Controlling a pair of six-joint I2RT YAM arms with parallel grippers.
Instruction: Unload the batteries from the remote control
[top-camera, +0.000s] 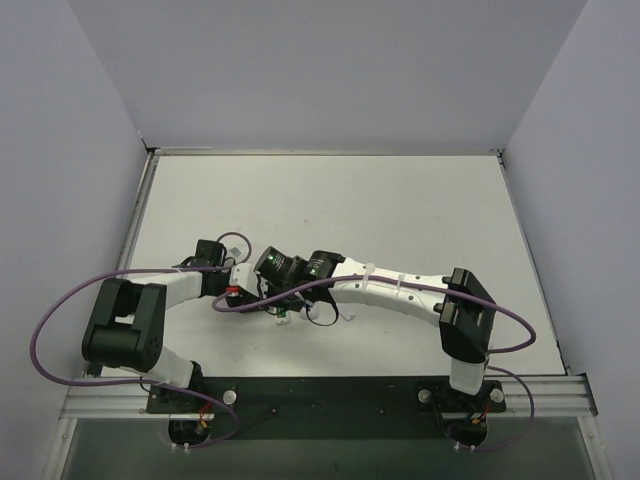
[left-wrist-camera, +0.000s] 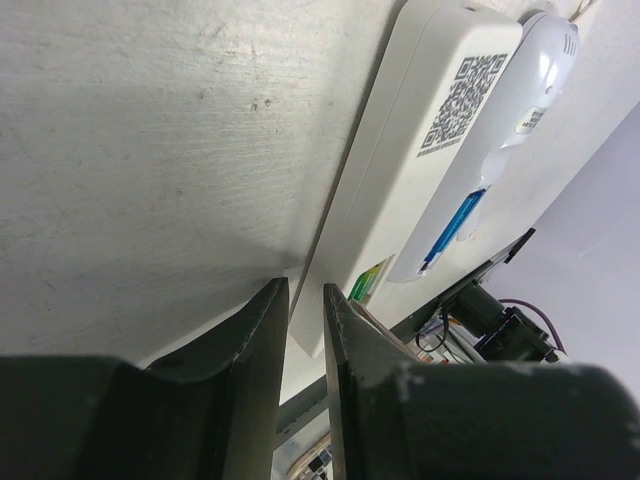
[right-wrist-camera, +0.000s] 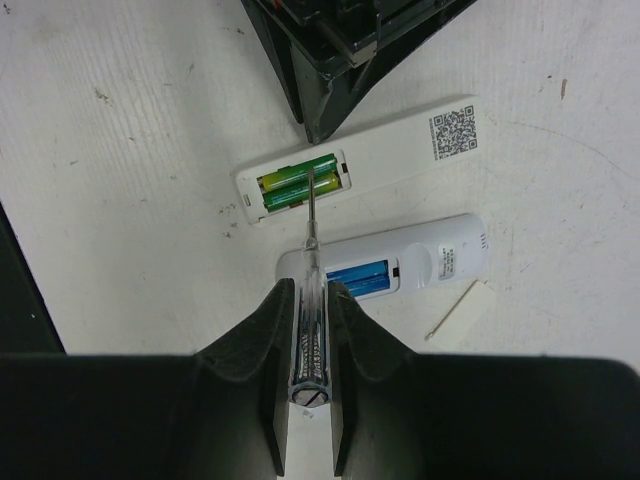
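On the pale grey bench (top-camera: 350, 200) two remotes lie side by side, backs up and battery bays uncovered. The flat white remote (right-wrist-camera: 390, 150) (left-wrist-camera: 400, 180) is a slim plastic bar with a black QR code printed near one end. Two green batteries (right-wrist-camera: 298, 185) (left-wrist-camera: 368, 280) sit in its open bay at the other end. Just beside it lies the rounded white remote (right-wrist-camera: 440, 255) (left-wrist-camera: 540, 70), a glossy plastic body with two blue batteries (right-wrist-camera: 357, 278) (left-wrist-camera: 455, 225) in its bay. All four cells are seated in their remotes. The right pincer (right-wrist-camera: 310, 288) is clamped on a clear-handled tool (right-wrist-camera: 311, 350) with a thin metal shaft. The shaft passes over the end of the rounded remote, and its tip reaches into the bay with the green cells. The left pincer (left-wrist-camera: 303, 295) (right-wrist-camera: 320, 100) comes in from the far side, and its black fingers meet the long edge of the flat remote near the bay. Its jaws stand only a narrow gap apart with a corner of that remote showing in the gap. I cannot tell whether they pinch it. A small flat white piece (right-wrist-camera: 468, 312) lies on the bench just beside the rounded remote.
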